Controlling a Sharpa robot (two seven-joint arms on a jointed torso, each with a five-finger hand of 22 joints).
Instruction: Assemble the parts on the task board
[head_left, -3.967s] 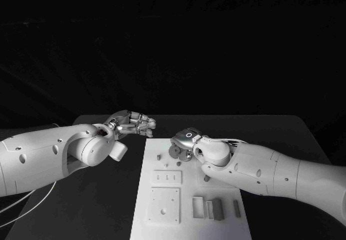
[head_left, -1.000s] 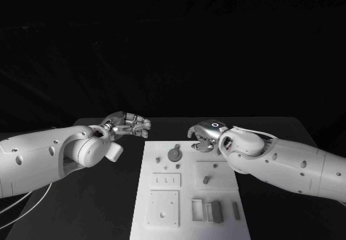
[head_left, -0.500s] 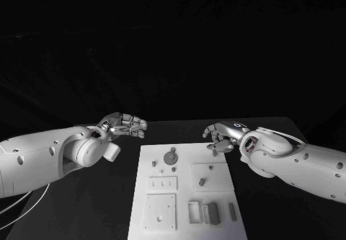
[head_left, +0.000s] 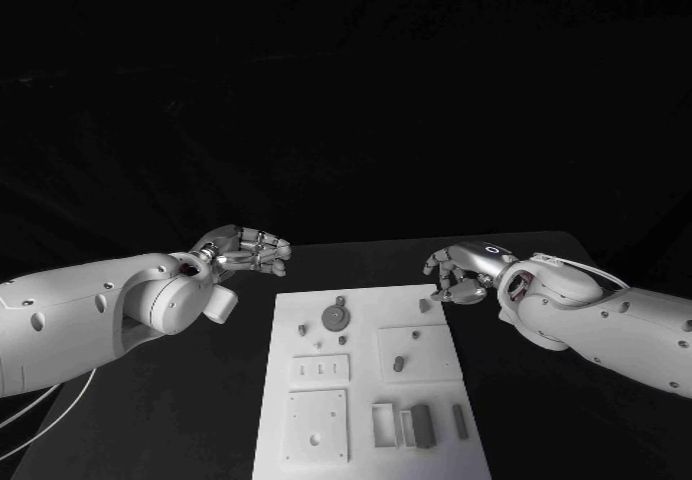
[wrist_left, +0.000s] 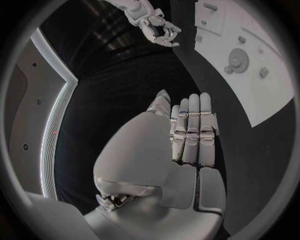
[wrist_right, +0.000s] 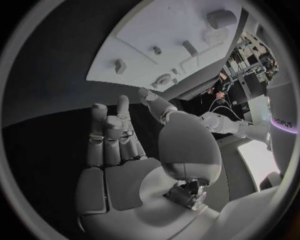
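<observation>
Right hand (head_left: 464, 272) pulled back off task board (head_left: 364, 440) to far right corner, fingers apart, empty. Left hand (head_left: 245, 250) beyond left corner, curled, empty. Round gear (head_left: 336, 317) lies between, nearer left hand.

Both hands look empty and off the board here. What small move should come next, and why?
Probably bring the right hand back over the white task board toward the small grey block at its far right corner: both it and the left hand hold nothing and hover beside the board's far corners.
</observation>
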